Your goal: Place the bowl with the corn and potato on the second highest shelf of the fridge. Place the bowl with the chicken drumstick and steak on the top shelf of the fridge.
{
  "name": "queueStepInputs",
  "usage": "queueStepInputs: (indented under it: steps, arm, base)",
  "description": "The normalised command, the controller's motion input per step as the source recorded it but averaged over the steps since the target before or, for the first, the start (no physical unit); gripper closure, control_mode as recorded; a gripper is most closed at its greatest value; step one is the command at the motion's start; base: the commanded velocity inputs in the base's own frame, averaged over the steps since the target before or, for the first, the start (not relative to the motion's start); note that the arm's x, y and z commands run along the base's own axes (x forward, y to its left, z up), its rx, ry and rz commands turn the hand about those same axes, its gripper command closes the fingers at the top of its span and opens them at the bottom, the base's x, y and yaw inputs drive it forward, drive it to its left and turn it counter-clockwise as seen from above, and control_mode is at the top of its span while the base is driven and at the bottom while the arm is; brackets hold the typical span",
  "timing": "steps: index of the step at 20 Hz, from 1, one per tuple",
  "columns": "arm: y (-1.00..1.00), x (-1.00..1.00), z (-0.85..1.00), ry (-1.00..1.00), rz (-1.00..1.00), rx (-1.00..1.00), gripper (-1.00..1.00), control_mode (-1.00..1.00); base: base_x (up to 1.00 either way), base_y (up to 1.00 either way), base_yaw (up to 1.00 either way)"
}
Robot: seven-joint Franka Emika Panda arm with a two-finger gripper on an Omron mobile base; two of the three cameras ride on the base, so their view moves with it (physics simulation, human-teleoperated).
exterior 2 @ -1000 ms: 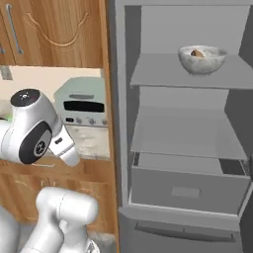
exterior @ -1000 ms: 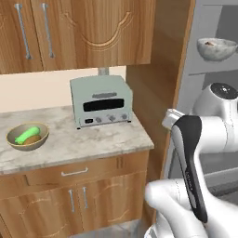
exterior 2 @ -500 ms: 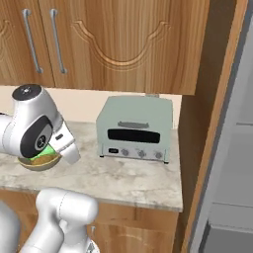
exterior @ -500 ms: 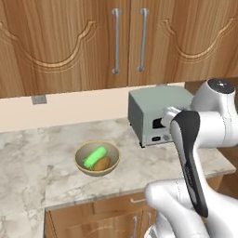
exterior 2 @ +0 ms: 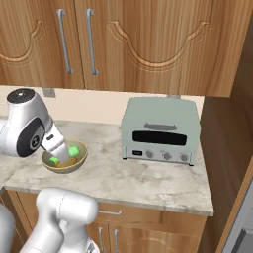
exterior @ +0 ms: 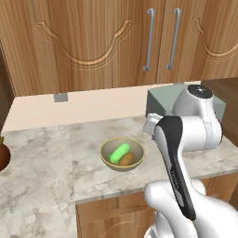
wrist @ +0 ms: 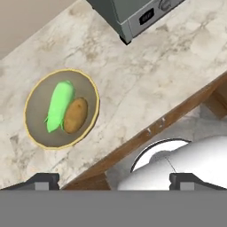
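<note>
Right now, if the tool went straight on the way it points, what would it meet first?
Most likely the marble counter, just beside the bowl holding the corn and potato. The open tool is high above, aimed down; depth is unclear.

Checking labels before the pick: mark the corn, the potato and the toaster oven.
corn (wrist: 58, 106), hand view, middle of the green body.
potato (wrist: 74, 115), hand view, centre of the brown skin.
toaster oven (exterior 2: 160, 129), right base view, front face above the dark window.

Wooden wall cabinets (exterior: 116, 42), marble counter (exterior 2: 148, 180), beige backsplash (exterior: 88, 104).
</note>
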Motion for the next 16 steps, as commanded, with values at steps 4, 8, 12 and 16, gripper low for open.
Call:
queueStepInputs:
  steps: [4, 8, 12, 16]
  arm:
    - [-0.21, 0.57, -0.8, 0.02, 0.13, 0.04, -1.0, -1.0]
    - [-0.16, 0.32, -0.55, 0.09, 0.16, 0.0, -1.0, -1.0]
    - [0.02, 0.56, -0.3, 0.11, 0.02, 0.04, -1.0, -1.0]
    - [0.0, 0.49, -0.12, 0.11, 0.03, 0.02, -1.0, -1.0]
  base:
    - [0.0, 0.0, 0.0]
    - [0.0, 0.0, 0.0]
    - [0.0, 0.0, 0.0]
    - [0.0, 0.0, 0.0]
